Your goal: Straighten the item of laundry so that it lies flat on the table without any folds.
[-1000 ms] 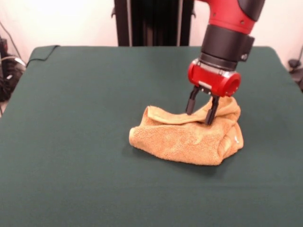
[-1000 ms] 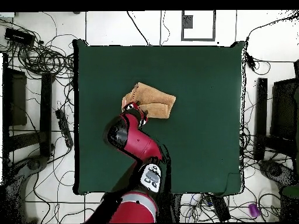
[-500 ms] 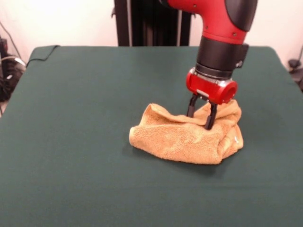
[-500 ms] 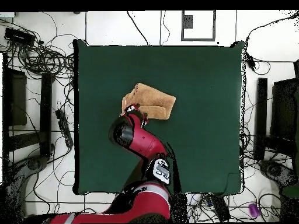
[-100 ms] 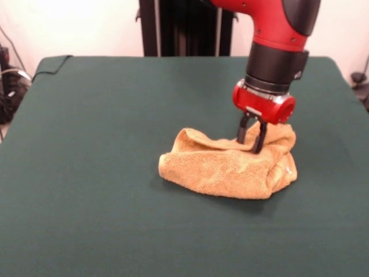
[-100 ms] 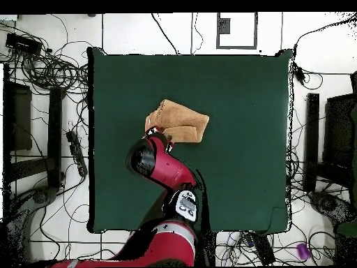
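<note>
The item of laundry (image 5: 225,170) is an orange-tan towel, bunched and folded over itself right of the table's (image 5: 115,104) middle, with a small white tag (image 5: 287,169) at its right end. My gripper (image 5: 250,144) points down into the towel's upper right part, its two dark fingers narrowed onto a raised fold. In the overhead view the towel (image 6: 183,120) lies left of centre on the table (image 6: 237,167), and the gripper (image 6: 162,132) sits at its lower left corner, mostly hidden under the red arm.
A dark flap of cloth (image 5: 52,62) hangs at the table's far left corner. Cables and equipment (image 6: 42,70) crowd the floor around the table.
The fingers have drawn closer together on the towel's raised fold. The gripper has shifted slightly right, and the fold near it has changed shape a little.
</note>
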Robot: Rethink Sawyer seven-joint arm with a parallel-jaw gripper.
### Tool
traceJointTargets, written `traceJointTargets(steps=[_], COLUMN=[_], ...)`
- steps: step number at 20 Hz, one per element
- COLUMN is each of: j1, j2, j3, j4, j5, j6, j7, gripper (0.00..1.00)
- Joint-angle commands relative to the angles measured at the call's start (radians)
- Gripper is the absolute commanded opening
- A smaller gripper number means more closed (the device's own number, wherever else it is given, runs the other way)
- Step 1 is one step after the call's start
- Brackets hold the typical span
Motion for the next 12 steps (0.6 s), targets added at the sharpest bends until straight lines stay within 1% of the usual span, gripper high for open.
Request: traceJointTargets(steps=[1,4,12], j1=[0.089,0.103,0.118], j2=[0.052,0.057,0.052], j3=[-0.007,-0.028,-0.05], j4=[-0.058,-0.07,-0.076], j5=[0.017,0.007,-0.007], j6=[0.265,0.293,0.32], j7=[0.144,0.154,0.166], gripper=[0.0,0.0,0.0])
